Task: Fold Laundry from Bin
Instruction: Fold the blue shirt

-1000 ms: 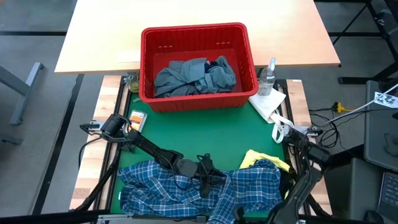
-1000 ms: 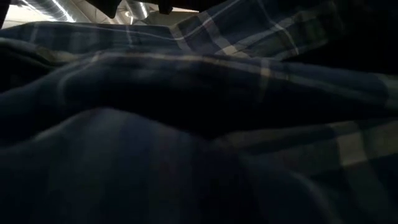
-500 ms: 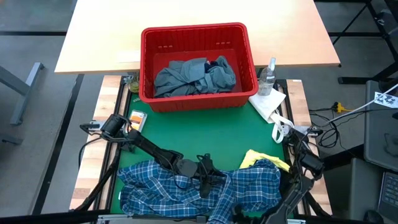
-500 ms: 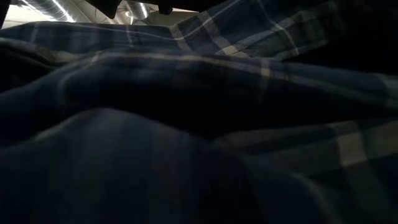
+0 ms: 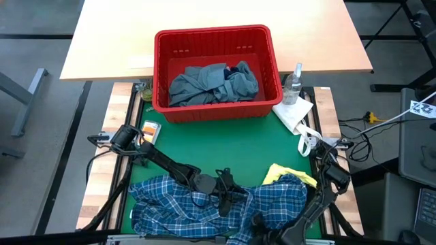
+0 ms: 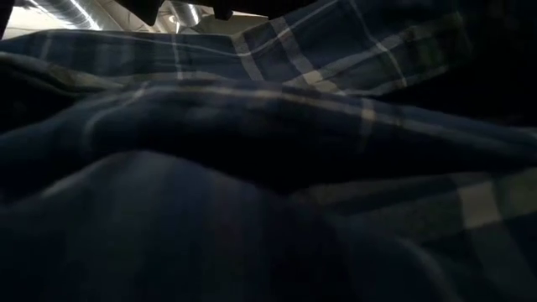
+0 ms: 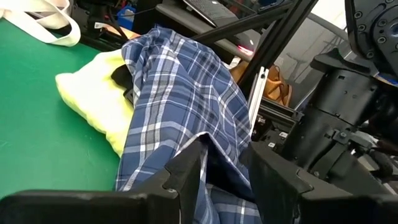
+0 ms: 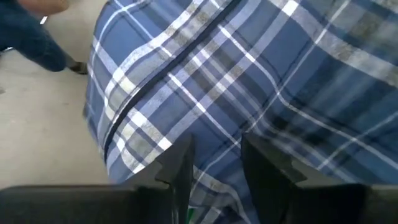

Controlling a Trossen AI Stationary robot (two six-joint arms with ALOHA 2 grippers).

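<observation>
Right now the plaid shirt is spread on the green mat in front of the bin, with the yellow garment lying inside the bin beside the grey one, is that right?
Not quite: the yellow garment is not in the bin. It lies on the green mat, tucked partly under the plaid shirt, as the high view shows. The grey one is in the bin.
</observation>
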